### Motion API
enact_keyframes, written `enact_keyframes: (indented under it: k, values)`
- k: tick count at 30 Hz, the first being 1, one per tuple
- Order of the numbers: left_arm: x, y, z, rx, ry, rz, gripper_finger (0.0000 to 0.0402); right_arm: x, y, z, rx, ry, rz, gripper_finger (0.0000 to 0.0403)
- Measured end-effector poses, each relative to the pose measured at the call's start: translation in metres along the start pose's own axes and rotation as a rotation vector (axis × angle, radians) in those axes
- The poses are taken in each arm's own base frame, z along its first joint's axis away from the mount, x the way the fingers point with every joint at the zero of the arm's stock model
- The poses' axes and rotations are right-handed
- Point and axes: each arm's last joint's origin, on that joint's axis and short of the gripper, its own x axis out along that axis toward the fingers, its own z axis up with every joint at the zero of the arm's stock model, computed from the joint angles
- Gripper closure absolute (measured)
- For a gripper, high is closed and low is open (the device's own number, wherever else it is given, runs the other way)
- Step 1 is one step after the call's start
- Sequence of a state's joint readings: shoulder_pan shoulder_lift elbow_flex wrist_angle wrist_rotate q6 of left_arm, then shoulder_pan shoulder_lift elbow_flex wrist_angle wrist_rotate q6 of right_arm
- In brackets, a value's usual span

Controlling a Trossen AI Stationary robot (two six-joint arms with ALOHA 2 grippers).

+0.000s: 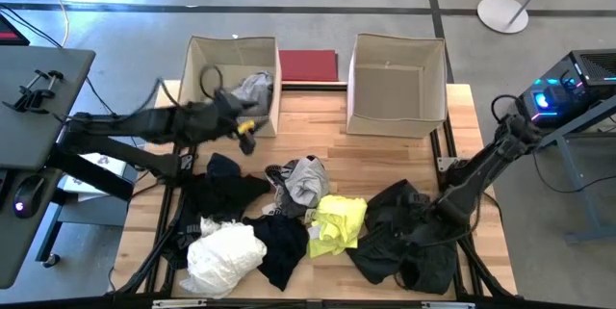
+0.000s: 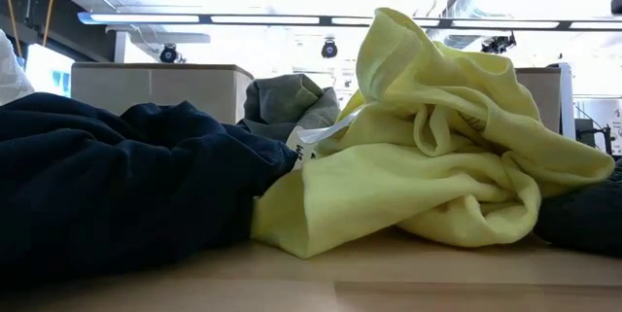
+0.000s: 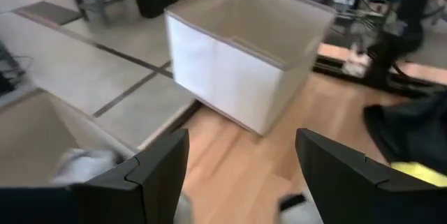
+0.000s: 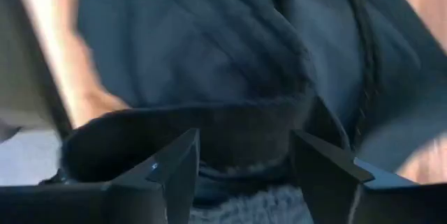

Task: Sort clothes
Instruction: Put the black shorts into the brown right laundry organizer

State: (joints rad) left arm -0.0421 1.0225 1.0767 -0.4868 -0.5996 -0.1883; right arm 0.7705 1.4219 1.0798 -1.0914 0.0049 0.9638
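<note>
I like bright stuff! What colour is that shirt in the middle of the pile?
Neon yellow garment, best seen in the low view.

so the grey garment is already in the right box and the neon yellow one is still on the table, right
Not quite. In the high view the grey garment lies in the left box; the right box holds no clothes. The neon yellow one is indeed still on the table.

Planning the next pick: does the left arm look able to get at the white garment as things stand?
Probably yes. The white garment lies on top of the pile on the left arm's side, uncovered; the left gripper, jaws open and empty, is by the left box.
</note>
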Motion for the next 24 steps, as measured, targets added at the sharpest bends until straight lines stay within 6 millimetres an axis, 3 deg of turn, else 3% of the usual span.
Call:
enact_keyframes:
  k: [6,11,14,19,24]
  values:
    - [0.016,-0.03,-0.045,-0.011,0.061,-0.048,0.0149,0.022,-0.012,-0.01,0.121,0.099,-0.081,0.0131]
    - [0.02,-0.054,-0.073,-0.038,0.066,-0.124,0.0149,0.064,-0.025,-0.018,0.175,0.119,-0.039,0.0076]
    - [0.018,-0.064,-0.081,-0.023,0.062,-0.154,0.0149,0.085,-0.033,-0.018,0.193,0.082,0.016,0.0066]
    - [0.013,-0.069,-0.085,-0.016,0.035,-0.129,0.0149,0.107,-0.044,-0.016,0.202,0.031,-0.03,0.01]
    - [0.009,-0.071,-0.085,-0.015,0.007,-0.092,0.0149,0.115,-0.047,-0.007,0.208,-0.108,-0.118,0.019]
